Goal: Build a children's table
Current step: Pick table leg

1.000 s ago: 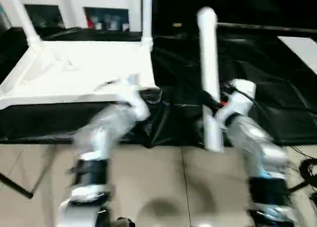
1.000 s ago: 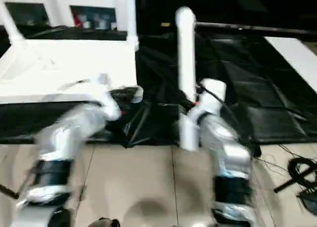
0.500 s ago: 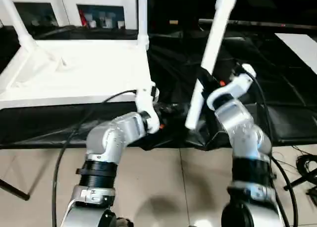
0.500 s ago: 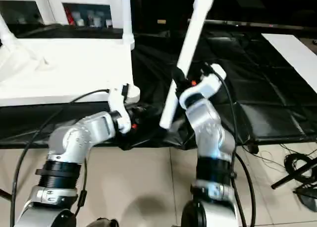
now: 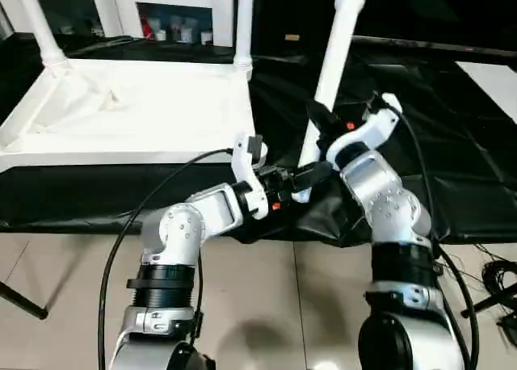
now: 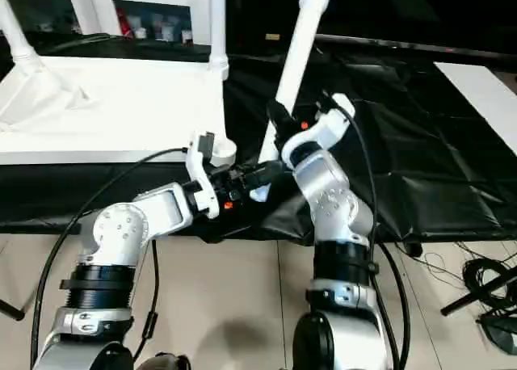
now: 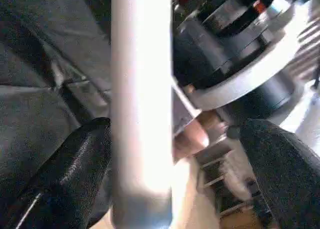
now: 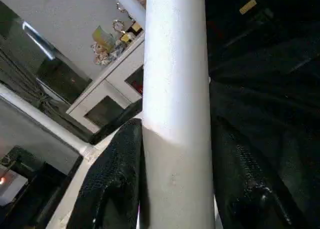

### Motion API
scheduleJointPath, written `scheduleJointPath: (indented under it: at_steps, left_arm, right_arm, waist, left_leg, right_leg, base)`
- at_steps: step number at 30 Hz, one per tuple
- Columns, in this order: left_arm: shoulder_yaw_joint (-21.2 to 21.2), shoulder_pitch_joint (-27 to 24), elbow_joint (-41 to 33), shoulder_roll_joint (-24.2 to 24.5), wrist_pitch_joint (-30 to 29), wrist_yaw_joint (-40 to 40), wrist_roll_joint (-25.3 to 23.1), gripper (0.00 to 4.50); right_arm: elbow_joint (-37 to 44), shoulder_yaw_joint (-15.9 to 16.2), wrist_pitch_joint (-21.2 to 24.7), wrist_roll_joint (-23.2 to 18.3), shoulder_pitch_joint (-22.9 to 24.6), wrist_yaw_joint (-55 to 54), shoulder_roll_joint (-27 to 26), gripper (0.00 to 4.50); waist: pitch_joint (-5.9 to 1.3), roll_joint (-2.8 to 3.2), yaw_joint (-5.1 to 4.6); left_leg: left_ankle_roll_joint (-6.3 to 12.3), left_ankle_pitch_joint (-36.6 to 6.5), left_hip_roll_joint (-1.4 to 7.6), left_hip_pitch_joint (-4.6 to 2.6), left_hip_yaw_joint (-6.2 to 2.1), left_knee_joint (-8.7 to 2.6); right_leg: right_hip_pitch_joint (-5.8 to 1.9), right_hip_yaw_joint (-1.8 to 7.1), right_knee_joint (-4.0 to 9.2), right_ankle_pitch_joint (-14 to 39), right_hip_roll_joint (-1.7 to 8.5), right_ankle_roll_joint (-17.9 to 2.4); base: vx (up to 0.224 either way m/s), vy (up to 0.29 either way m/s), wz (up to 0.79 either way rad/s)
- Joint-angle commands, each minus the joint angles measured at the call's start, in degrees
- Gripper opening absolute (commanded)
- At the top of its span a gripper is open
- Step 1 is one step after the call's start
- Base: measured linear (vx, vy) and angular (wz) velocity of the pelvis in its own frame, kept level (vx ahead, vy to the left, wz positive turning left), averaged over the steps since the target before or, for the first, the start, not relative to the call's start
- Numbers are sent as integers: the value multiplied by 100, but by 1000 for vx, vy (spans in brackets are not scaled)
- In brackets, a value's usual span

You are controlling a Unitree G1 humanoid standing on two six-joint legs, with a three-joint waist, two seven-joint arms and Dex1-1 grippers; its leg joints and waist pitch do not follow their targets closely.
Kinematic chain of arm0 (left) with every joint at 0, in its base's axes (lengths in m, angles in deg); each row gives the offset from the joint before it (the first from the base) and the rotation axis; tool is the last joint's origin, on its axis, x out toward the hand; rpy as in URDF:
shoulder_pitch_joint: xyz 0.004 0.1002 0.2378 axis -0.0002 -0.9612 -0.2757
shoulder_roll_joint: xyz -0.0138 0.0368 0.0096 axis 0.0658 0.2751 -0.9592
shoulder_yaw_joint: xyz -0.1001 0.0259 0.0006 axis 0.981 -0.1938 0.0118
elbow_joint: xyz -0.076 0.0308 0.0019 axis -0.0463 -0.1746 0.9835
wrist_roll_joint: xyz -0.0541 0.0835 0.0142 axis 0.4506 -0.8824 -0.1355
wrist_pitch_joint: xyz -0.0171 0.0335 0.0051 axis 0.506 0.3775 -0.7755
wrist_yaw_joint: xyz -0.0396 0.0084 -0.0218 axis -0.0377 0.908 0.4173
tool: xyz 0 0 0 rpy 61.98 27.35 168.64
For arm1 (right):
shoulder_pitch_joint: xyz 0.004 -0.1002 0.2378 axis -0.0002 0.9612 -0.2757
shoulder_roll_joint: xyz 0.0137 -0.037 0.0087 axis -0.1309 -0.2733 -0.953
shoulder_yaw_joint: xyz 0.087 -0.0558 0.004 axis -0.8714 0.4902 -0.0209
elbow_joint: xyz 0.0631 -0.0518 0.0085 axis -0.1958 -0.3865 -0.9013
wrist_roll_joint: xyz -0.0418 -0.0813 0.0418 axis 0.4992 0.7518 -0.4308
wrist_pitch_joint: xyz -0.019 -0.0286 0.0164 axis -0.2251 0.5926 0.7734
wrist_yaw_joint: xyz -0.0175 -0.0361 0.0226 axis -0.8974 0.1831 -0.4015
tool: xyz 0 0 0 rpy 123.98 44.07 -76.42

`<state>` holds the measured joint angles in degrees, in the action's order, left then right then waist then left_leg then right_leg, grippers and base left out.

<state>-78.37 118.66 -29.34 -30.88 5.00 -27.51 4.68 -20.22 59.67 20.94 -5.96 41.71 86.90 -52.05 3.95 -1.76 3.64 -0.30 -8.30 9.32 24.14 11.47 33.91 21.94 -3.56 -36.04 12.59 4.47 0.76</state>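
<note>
Already the tabletop (image 5: pixel 137 115) lies underside-up on the black-covered bench (image 5: pixel 452 168), off to the far left of both hands, with two legs standing in its far corner sockets: one (image 5: pixel 36 27) at the far left corner and one (image 5: pixel 243 23) at the far right corner. The near corners look unfilled, so the job reads as about half done.

Just right of the tabletop's near right corner, the left hand (image 5: pixel 311 176) reaches across toward the loose leg (image 5: pixel 331 71). In the left wrist view its fingers (image 7: pixel 65 174) stand spread on either side of that leg's lower end, one finger close against it and the other well clear, so the hand is released rather than gripping.

Further right, the right hand (image 5: pixel 327 128) is clenched around the leg's lower part, holding it tilted, upper end leaning away to the right above the bench. The right wrist view shows both fingers (image 8: pixel 112 179) pressed to the leg's sides.

So the step in hand seems to be a handover or regrip of the third leg. Next, I judge, the left hand must close on the lower end, then the leg has to be swung left and upright over a free near socket.
</note>
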Motion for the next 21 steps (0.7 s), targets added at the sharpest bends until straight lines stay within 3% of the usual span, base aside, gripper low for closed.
scheduleJointPath:
  at_steps: [1, 5, 21]
  left_arm:
    - [-74, 64, 174, 12, 65, 87, -124, 448]
    - [-26, 100, 241, 38, 31, 146, -95, 408]
    - [176, 121, 341, 5, 100, 125, 90, 283]
  right_arm:
    - [8, -23, -112, -114, -149, -58, -67, 152]
    - [-21, -76, -131, -227, -190, -96, -77, 152]
    - [-108, -64, -191, -341, -206, -155, -96, 152]
  waist:
    - [-446, -18, 3]
    - [-463, -29, 4]
    - [-469, -33, 27]
  left_leg:
    - [-245, -948, 396, -268, -174, -415]
    - [-177, -849, 389, -266, -167, -396]
    - [-103, -738, 391, -263, -164, -381]
  right_leg:
    - [-171, 288, 438, 428, 426, -767]
    - [-186, 285, 409, 171, 432, -844]
    - [-200, 274, 392, 83, 438, -947]
  base:
    - [0, 0, 0]
    - [0, 0, 0]
    - [0, 0, 0]
